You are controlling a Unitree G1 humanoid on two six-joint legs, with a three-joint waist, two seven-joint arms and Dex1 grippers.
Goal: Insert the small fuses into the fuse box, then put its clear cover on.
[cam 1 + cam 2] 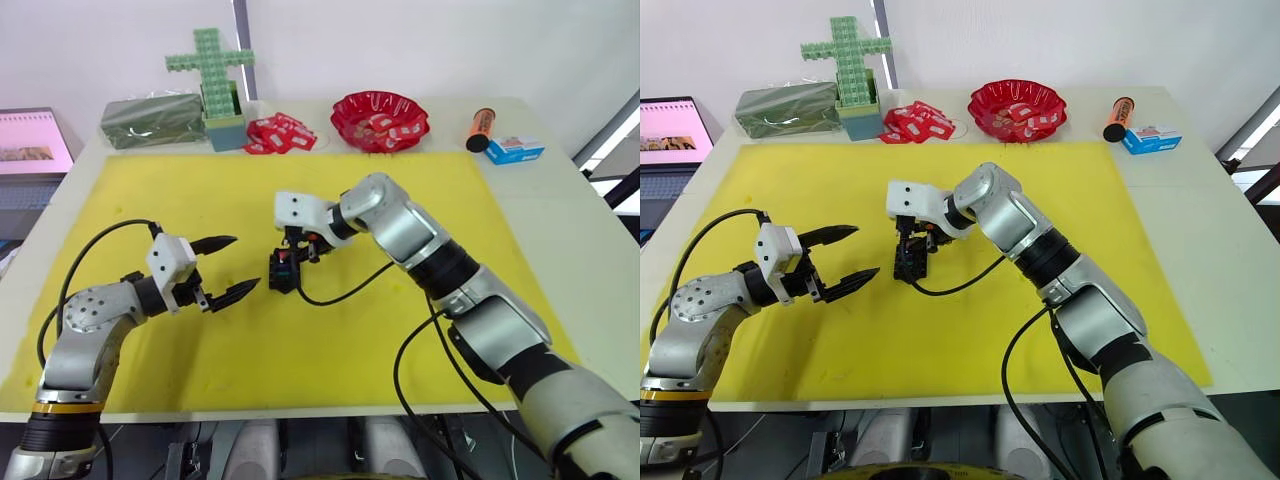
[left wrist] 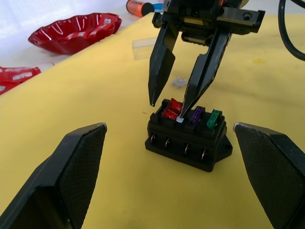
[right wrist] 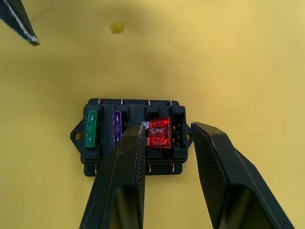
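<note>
fuse box [image 3: 131, 136] on yellow mat [image 1: 400, 330], mid-counter | green fuse [image 3: 91, 129], purple fuse seated in slots, red fuse lying on top of box | right gripper [image 2: 167, 109] over box, jaws narrowly apart astride red fuse, one tip touching box | left gripper [image 1: 224, 268] beside box, jaws wide, empty | clear cover [image 2: 144, 47] on mat beyond box

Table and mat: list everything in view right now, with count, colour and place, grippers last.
fuse box: one, black, mid yellow mat, under right gripper.
fuses: green, purple seated in the box, red lying on top of it; one pale loose on mat.
clear cover: one, on mat beyond the box.
red bowl: one, far edge, holding packets.
red-white packets: a pile, beside bowl.
green block cross: one, far left.
green bag: one, far left.
orange tube, blue box: far right.
laptop: off table, left.
left gripper: open, empty.
right gripper: open over red fuse.
</note>
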